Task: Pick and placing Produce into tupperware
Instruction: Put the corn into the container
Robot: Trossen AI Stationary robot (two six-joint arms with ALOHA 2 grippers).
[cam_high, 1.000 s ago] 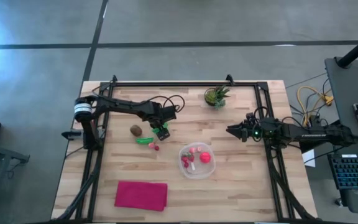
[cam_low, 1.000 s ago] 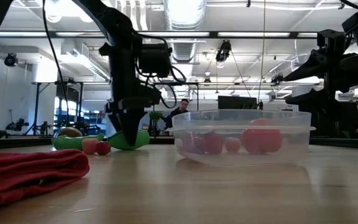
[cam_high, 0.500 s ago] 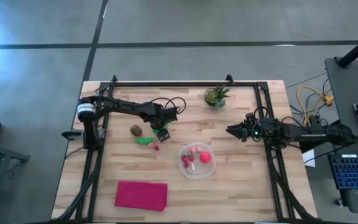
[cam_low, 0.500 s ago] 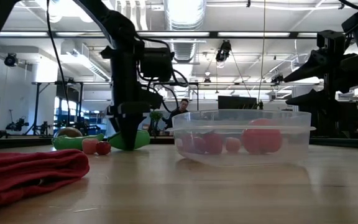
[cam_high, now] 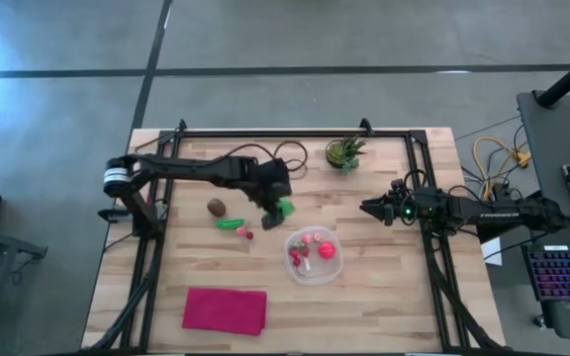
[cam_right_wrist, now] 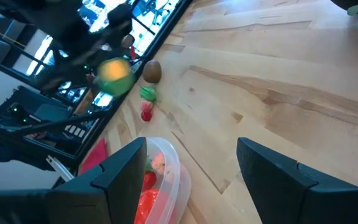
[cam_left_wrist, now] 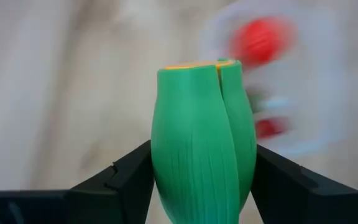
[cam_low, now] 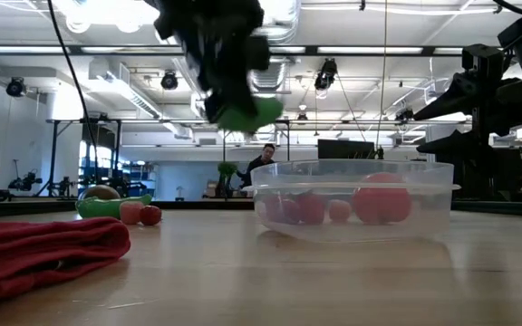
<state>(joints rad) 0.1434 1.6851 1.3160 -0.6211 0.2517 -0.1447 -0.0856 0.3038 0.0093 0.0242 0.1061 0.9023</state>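
Observation:
My left gripper (cam_high: pixel 278 205) is shut on a green ribbed produce piece (cam_left_wrist: pixel 201 149) with a yellow cut end. It hangs high above the table (cam_low: pixel 243 113), just left of the clear tupperware (cam_high: pixel 313 254) (cam_low: pixel 352 199), which holds red and pink pieces. A brown oval (cam_high: pixel 216 207), a green elongated piece (cam_high: pixel 231 223) and a small red one (cam_high: pixel 248 234) lie on the table. My right gripper (cam_high: pixel 369 208) (cam_right_wrist: pixel 197 186) waits open at the table's right side. My left gripper pinches the green piece between its two fingers (cam_left_wrist: pixel 126 177), one on each ribbed side (cam_left_wrist: pixel 161 180). Its yellow cut end (cam_left_wrist: pixel 194 63) points away from the gripper. The piece is lifted clear of the table, below the gripper in the low view.
A magenta cloth (cam_high: pixel 225 310) (cam_low: pixel 43 249) lies near the table's near left corner. A potted plant (cam_high: pixel 344 151) stands at the far edge. Black frame rails (cam_high: pixel 265 133) run along the table's sides. Bare wood (cam_high: pixel 384 267) lies right of the tupperware.
My left gripper, still open at the green piece on the table a second ago, has risen and moved toward the table's right, toward the tupperware. The green piece has been lifted clear of the table. The other produce has stayed in place.

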